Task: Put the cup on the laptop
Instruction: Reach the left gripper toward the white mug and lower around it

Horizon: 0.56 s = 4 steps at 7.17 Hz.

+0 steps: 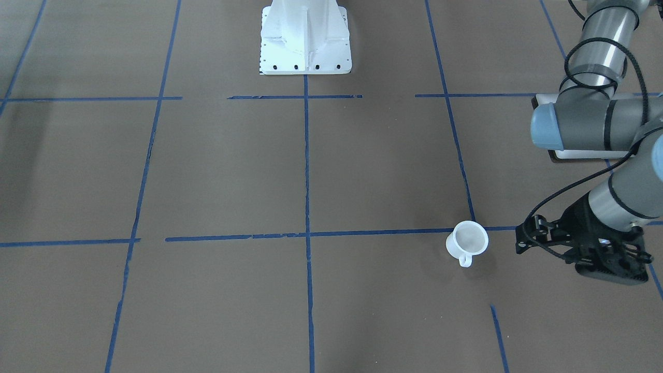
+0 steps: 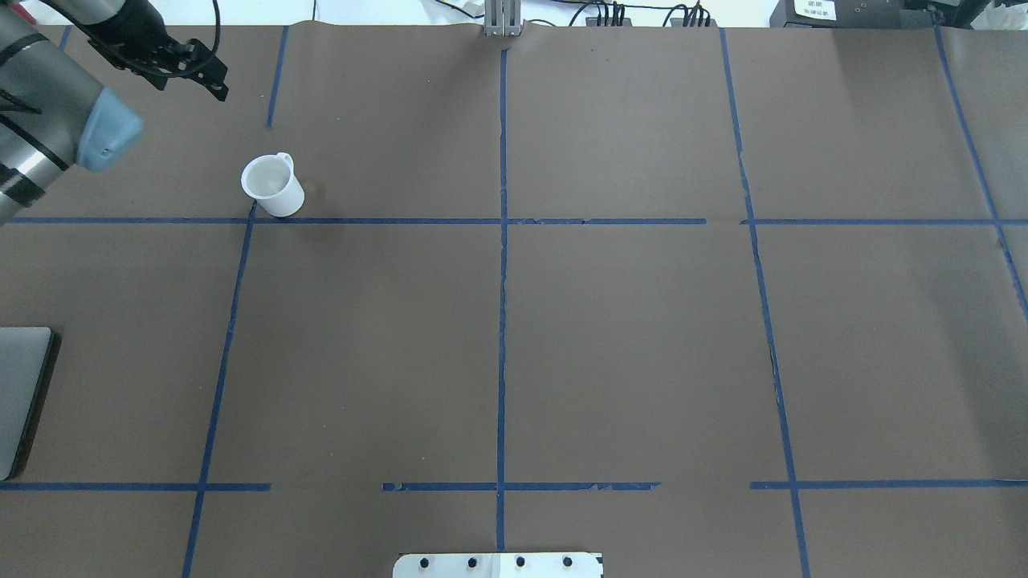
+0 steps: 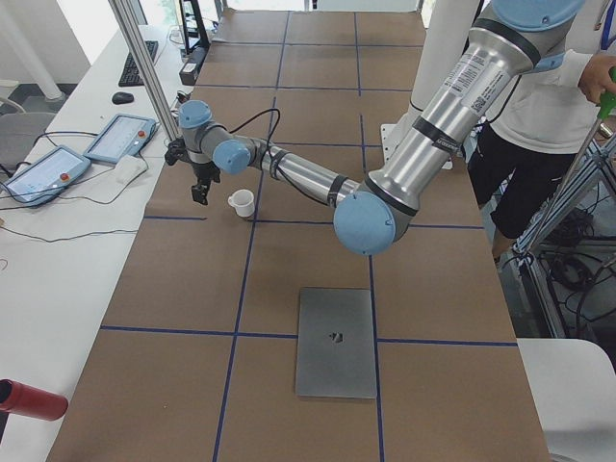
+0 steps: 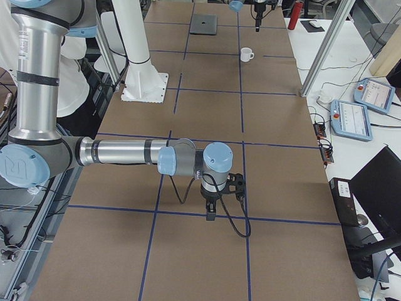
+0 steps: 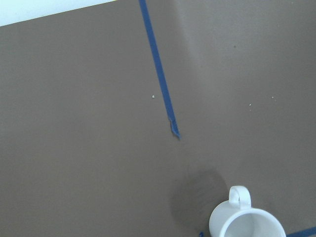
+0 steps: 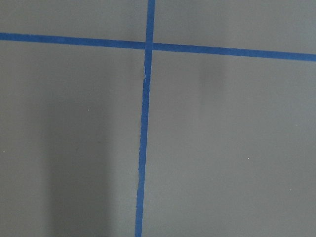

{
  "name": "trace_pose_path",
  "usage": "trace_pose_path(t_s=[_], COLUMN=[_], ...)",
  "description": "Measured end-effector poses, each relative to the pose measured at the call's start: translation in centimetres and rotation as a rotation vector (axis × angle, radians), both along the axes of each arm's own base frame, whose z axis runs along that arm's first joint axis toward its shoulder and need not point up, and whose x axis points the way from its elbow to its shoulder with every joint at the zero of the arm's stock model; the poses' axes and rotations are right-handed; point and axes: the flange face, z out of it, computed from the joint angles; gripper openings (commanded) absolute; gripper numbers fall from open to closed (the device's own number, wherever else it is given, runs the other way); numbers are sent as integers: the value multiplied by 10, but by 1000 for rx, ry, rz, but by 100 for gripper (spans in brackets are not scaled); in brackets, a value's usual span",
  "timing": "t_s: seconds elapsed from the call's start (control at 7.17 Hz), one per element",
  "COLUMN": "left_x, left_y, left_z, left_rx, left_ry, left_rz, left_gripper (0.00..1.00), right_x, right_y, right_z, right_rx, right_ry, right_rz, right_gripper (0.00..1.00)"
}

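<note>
Approach looks to be the step in hand. In the front-facing view the small plain white mug-shaped cup stands upright at the frame's four o'clock. It rests on the brown paper-covered table, where blue tape lines meet, with its loop handle turned to six o'clock. The black two-finger left gripper hangs at the cup's three o'clock, near it but apart. I cannot tell whether its fingers are spread or pressed together.

From overhead, the cup sits at the frame's ten o'clock with the left gripper at the cup's eleven o'clock. The thin silver-grey rectangular laptop pokes in at nine o'clock, well apart from the cup. Both lie on the left arm's side, which is likely why that arm reaches.

In the left side view the laptop lies flat and closed at six o'clock, logo up, offering a broad level landing place. The cup's mouth faces up, leaving its rim free for a pinch from above.

In the right side view the right gripper points down over the paper at six o'clock, far from the cup and laptop near twelve. I judge it parked out of the way, and its finger state cannot be told.

The left wrist view holds the cup at five o'clock, off centre, so the gripper is not yet over it. The right wrist view shows only paper and a tape crossing.
</note>
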Motion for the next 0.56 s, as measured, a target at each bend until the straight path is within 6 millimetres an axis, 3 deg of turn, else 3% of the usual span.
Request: trace_pose_path(t_s=[0.28, 0.56], left_x=[55, 92], left_y=[2, 13], left_z=[1, 8], left_rx=[-39, -80], left_ry=[-8, -17], left_rz=[-21, -12], left_gripper=[99, 99], right_x=[0, 0], right_y=[0, 0], right_z=[0, 0], right_rx=[0, 0], right_ry=[0, 0], right_rz=[0, 0], right_gripper=[100, 100])
